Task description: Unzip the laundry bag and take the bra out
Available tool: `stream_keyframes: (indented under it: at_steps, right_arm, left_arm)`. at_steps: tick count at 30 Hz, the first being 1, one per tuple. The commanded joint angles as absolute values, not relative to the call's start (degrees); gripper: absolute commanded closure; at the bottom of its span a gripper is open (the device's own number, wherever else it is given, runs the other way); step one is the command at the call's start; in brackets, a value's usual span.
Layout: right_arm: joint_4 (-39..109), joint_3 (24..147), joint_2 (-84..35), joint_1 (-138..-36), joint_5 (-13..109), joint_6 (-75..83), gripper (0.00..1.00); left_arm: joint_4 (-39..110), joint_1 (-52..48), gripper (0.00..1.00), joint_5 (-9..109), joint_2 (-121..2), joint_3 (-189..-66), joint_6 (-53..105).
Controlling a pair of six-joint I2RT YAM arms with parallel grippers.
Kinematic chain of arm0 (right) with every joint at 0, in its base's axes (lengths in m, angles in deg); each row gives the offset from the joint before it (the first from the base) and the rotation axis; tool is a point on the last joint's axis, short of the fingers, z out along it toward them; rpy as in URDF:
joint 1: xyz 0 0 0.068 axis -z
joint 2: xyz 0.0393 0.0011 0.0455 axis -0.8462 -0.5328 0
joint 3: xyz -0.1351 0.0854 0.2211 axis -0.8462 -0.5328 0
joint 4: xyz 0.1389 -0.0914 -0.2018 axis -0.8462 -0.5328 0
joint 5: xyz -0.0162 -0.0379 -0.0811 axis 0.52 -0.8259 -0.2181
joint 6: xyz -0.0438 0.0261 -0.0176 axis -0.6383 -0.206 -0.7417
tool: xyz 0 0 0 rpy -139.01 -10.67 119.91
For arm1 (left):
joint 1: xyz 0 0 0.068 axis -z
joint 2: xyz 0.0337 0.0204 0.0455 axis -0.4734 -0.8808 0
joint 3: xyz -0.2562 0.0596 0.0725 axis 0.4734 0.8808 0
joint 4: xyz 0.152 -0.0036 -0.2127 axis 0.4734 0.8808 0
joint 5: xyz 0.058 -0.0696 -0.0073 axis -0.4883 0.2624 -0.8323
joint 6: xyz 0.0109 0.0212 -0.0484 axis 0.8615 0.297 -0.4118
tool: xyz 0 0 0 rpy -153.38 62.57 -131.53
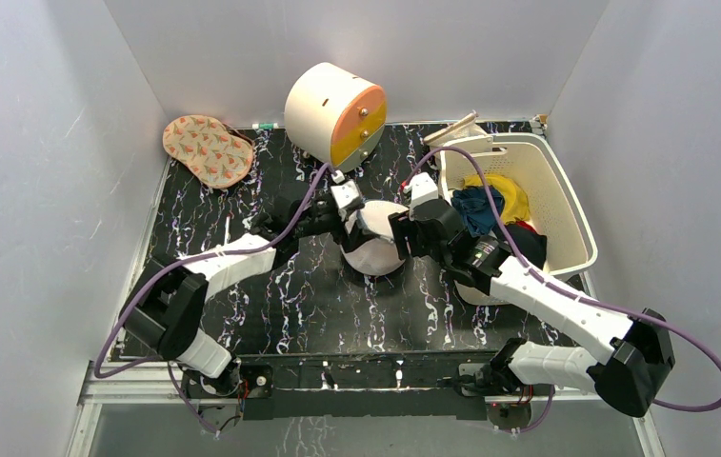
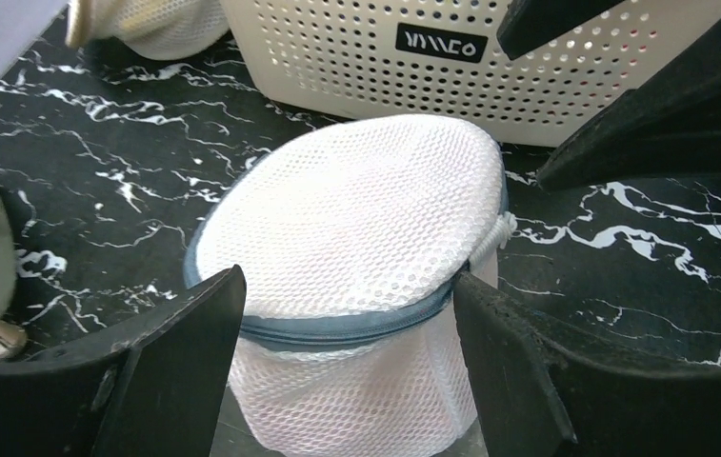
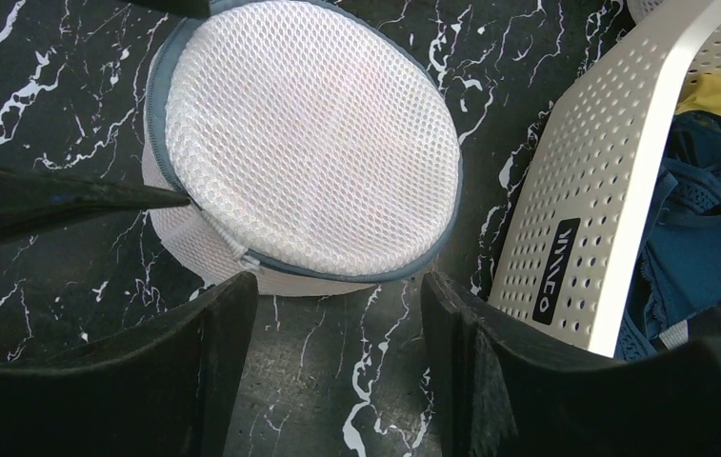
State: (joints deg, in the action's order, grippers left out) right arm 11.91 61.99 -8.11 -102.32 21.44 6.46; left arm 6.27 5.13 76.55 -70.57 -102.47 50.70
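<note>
Clothes (image 1: pixel 478 208) in basket (image 1: pixel 566 205), laundry bag (image 1: pixel 375 252) alongside

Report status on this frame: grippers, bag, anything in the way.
Left gripper astride the laundry bag, grip unclear. Right gripper open, empty, by its rim. Visible zipper shut, bra unseen. Basket close beside.

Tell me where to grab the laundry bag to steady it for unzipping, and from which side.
Take the laundry bag by its soft side wall just under the grey-blue zipper, coming in level from the left arm's side. It sits like a low drum, its top probably too broad to pinch, and the basket crowds the far side. The left pincer straddles that near edge.
</note>
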Motion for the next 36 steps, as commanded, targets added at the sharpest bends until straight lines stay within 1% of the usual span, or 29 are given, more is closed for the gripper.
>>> stream_keyframes:
  at_steps: [1,5,9,15,18,19,20,22,25,29,32,36]
  right_arm:
    - [15.69,63.79,-8.39,-102.11,22.77,8.18,0.38]
    - [16.36,64.05,-9.05,-102.16,22.99,8.43,0.37]
    - [16.91,64.56,-9.50,-102.12,23.81,9.26,0.37]
    - [15.20,64.52,-8.50,-102.19,23.55,10.85,0.37]
    - [14.27,64.02,-6.49,-102.18,24.15,11.94,0.38]
    - [14.49,63.33,-5.69,-102.17,24.58,12.24,0.40]
    - [14.83,62.71,-4.77,-102.19,24.74,12.40,0.42]
    - [15.67,61.40,-3.28,-102.04,24.88,13.08,0.48]
    - [18.11,60.03,-2.13,-100.89,28.91,13.67,0.54]
    - [20.40,60.40,-3.00,-96.84,38.32,14.01,0.60]
    - [21.93,61.58,-4.58,-93.80,46.33,13.44,0.60]
    - [23.63,61.88,-8.24,-90.07,53.63,11.83,0.60]
  left_arm:
    - [5.01,6.03,0.22,81.13,-71.00,-104.50,50.33]
    - [9.92,7.76,0.27,79.33,-72.23,-105.05,54.17]
    - [8.43,9.61,0.42,75.36,-72.32,-103.53,55.47]
    - [9.01,9.97,0.56,72.00,-71.63,-103.95,55.00]
    - [10.73,10.07,0.68,71.82,-71.65,-104.76,55.39]
    - [11.28,10.07,0.75,71.73,-71.74,-105.23,55.36]
    - [11.78,10.04,0.79,71.64,-71.78,-105.62,55.13]
    - [12.78,10.06,0.90,71.46,-71.55,-106.31,54.85]
    - [12.33,10.07,1.00,70.86,-70.23,-106.07,53.39]
    - [11.41,10.07,1.00,72.10,-67.90,-104.53,51.55]
    - [11.10,10.07,1.00,72.77,-66.35,-103.58,51.10]
    - [11.45,10.06,1.00,71.78,-65.28,-103.63,51.11]
